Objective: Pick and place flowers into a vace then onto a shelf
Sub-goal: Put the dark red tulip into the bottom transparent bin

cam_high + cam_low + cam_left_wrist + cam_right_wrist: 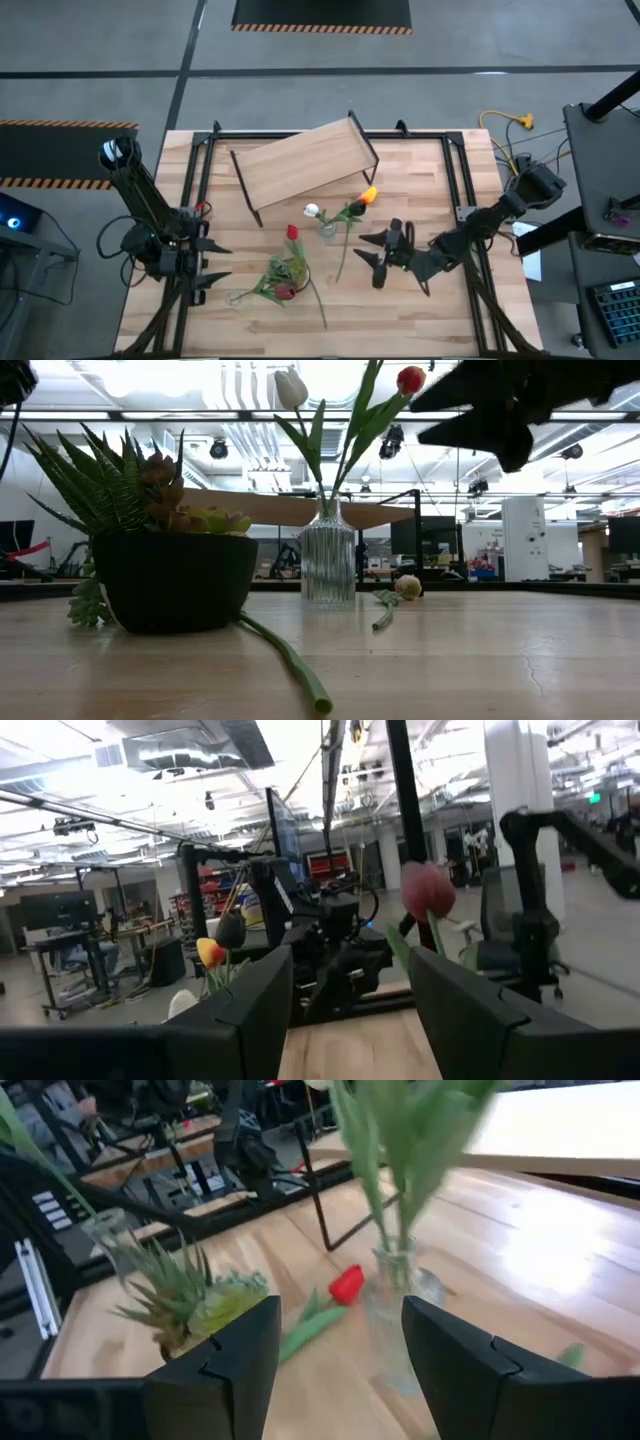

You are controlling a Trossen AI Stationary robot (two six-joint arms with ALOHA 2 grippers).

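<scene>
**Three stems in, rest on the table**

Near edge: red flower [292,232] lies loose at 9 o'clock of the vase [328,229]. Floppy, light, so grab low on the stalk imo. Right gripper [381,254] at 3 o'clock, spread, empty. Left gripper [207,262] spread, moving. Shelf [305,163] at 12, bare.

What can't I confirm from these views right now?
- Low view: the dark pot hides the lying flower's head.
- Low view: the vase and stems cover a narrow strip of the shelf.
- Right wrist view: the picture's edge cuts off the flower heads above the vase.
</scene>
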